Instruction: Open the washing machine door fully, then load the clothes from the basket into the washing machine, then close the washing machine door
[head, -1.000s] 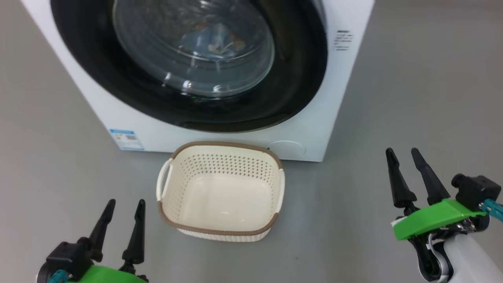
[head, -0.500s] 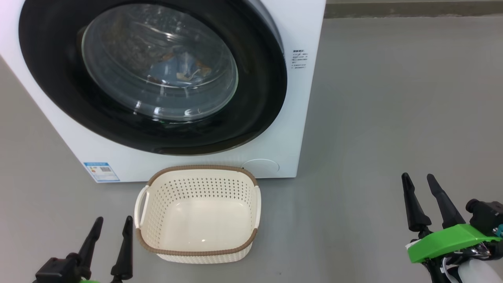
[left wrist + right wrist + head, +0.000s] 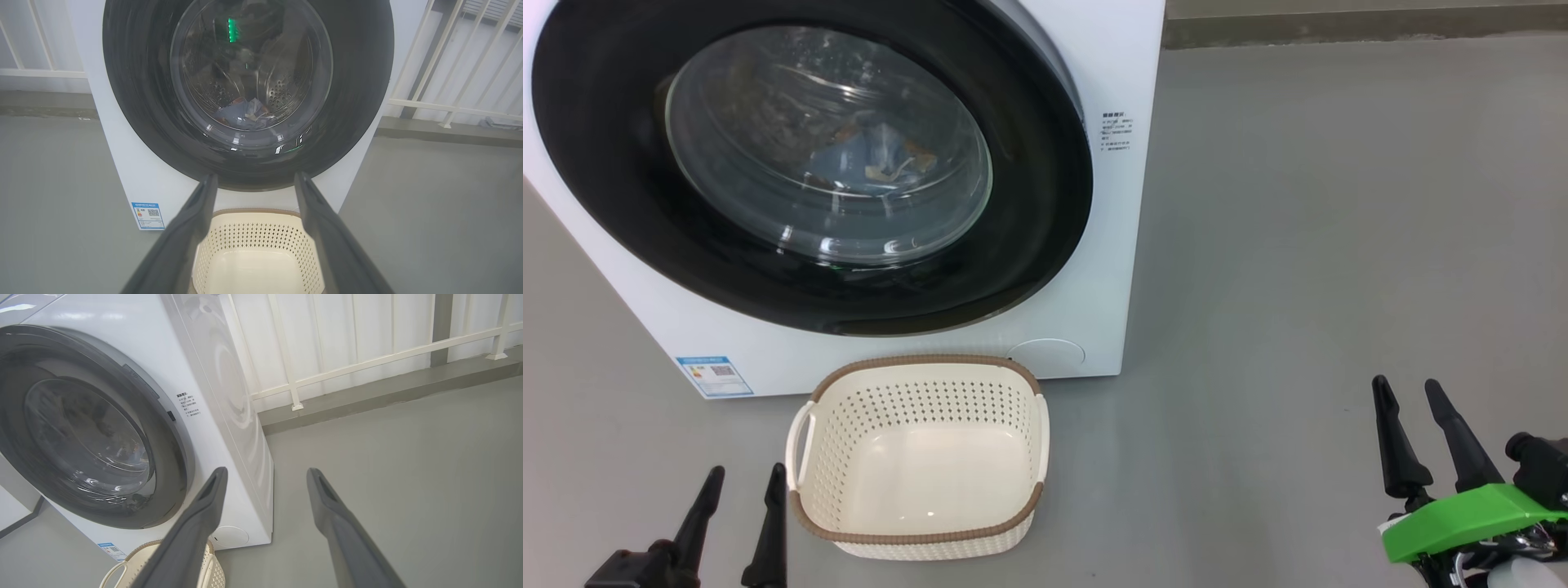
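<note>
basket (image 3: 923,360) just right of left tool (image 3: 747,474), right tool (image 3: 1405,384) well apart, both wide and bare, clothes (image 3: 866,159) dim behind shut door (image 3: 1029,204), left tool cut off below

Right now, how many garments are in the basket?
0. The basket is empty; a bluish bundle of clothes lies inside, behind the closed washing machine door; the pieces there can't be counted.

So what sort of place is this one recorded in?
Likely a laundry spot in a bare, balcony-like or test space, hard to say which: a white front-loading washing machine stands on a plain grey floor, a small cream basket sits before it, and a white railing runs behind.
</note>
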